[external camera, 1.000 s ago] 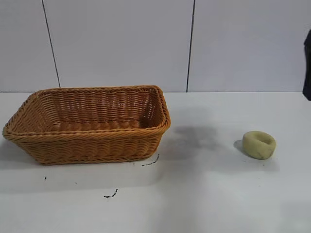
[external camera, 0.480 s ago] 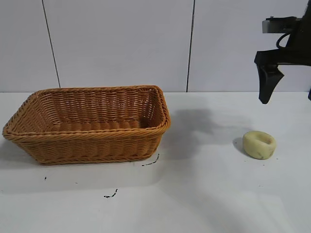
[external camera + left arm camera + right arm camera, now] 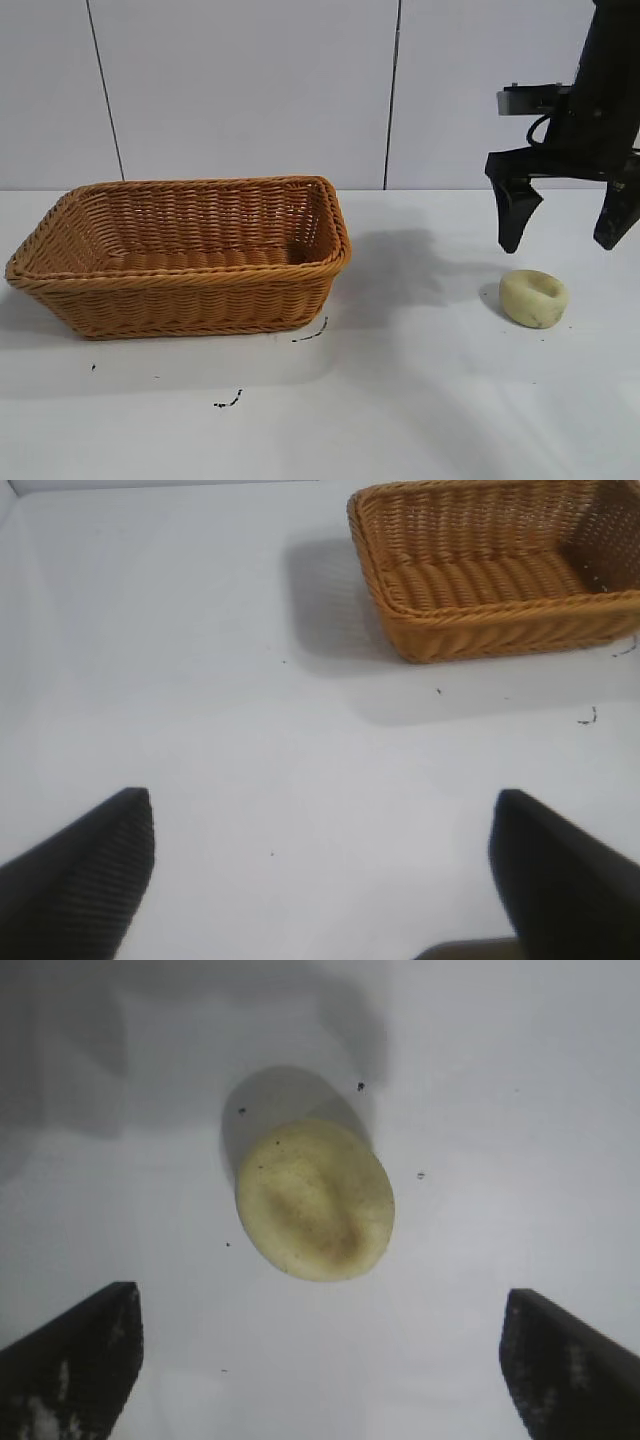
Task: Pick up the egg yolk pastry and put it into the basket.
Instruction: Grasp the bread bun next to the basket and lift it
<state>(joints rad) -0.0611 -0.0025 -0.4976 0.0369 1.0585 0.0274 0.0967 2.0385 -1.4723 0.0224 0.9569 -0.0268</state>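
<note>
The egg yolk pastry (image 3: 533, 297), a pale yellow round puck with a dimpled centre, lies on the white table at the right. It also shows in the right wrist view (image 3: 314, 1200). My right gripper (image 3: 566, 243) hangs open just above and behind the pastry, fingers wide apart and empty; in its wrist view the gripper (image 3: 320, 1305) is clear of the pastry. The orange-brown wicker basket (image 3: 180, 290) stands at the left and holds nothing; it also shows in the left wrist view (image 3: 480, 630). My left gripper (image 3: 322, 810) is open over bare table, out of the exterior view.
The white table (image 3: 400, 400) carries a few small dark marks (image 3: 228, 402) in front of the basket. A white panelled wall (image 3: 250, 90) stands behind the table.
My right arm has come into view from the upper right and moved down and left, and its open gripper now hangs just above the pastry. Pastry and basket have not moved.
</note>
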